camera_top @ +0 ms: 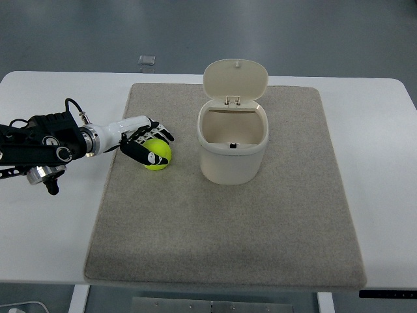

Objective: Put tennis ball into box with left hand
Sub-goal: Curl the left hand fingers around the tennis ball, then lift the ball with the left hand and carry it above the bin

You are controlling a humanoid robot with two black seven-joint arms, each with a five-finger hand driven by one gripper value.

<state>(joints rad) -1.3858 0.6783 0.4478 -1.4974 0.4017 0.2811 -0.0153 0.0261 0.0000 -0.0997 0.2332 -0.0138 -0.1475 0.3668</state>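
Observation:
A yellow-green tennis ball [159,155] lies on the grey mat [228,222], left of the box. My left hand [147,139] reaches in from the left edge and wraps its black-tipped fingers [138,153] over the ball's top and left side. The ball still rests on the mat. The box is a cream bin [232,147] with its hinged lid [235,79] standing open at the back; its inside looks empty. The right arm does not show.
The mat covers most of the white table [45,235]. A small clear object [147,62] sits at the table's far edge. About a hand's width of mat separates the ball from the bin.

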